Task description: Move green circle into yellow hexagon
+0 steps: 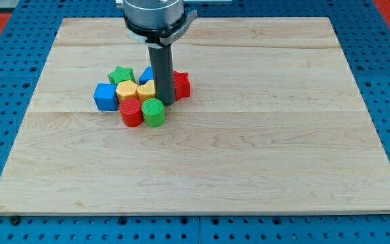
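The green circle point(154, 112) is a short green cylinder at the bottom right of a tight cluster of blocks. It touches a red cylinder point(131, 113) on its left. Two yellow blocks sit just above them: one point(126, 89) toward the left looks like the hexagon, the other point(145, 91) looks heart-shaped. My tip point(167, 102) is at the end of the dark rod, just right of and above the green circle, beside the yellow blocks.
A blue cube point(105, 96) sits at the cluster's left, a green star point(121, 74) at its top, a blue block point(146, 74) partly hidden behind the rod, and a red block point(181, 85) right of the rod. The wooden board point(249, 149) lies on a blue pegboard.
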`<state>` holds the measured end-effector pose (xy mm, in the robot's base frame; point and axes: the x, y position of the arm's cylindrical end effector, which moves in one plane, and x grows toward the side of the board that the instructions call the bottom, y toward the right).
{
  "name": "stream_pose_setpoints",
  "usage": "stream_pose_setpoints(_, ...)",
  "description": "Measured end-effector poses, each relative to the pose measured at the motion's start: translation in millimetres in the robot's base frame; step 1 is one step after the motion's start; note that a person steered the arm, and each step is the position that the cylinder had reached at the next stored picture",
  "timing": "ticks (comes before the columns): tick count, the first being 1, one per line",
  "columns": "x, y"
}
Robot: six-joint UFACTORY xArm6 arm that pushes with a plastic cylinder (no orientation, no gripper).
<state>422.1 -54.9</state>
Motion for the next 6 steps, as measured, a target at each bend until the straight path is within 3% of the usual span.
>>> stream_pose_setpoints(2, 14.5, 44.7)
stream_pose_setpoints(4, 60.7, 37.8)
stream_pose_setpoints(5, 52.4, 19.4)
stream_pose_setpoints(6, 18.3, -24.5)
